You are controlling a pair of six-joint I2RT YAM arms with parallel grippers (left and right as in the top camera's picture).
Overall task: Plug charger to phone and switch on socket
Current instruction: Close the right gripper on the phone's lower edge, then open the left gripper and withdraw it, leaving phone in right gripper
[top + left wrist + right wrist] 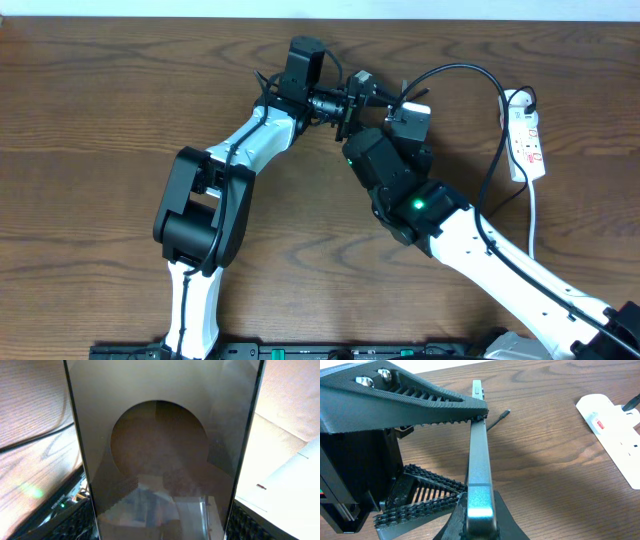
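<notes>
Phone (479,460) is seen edge-on, pinched across its width by the widely spread left pincer (356,98). Right pincer (477,527) is pressed together at the phone's near end; a grip there cannot be confirmed. Charger (504,412) tip is seen on the surface (545,475) just beyond the left pincer. Socket (612,435) is laid flat, well off to the right pincer's right.

Dark brown wood-grain table (100,100), pale wall strip (500,6) along its far edge
</notes>
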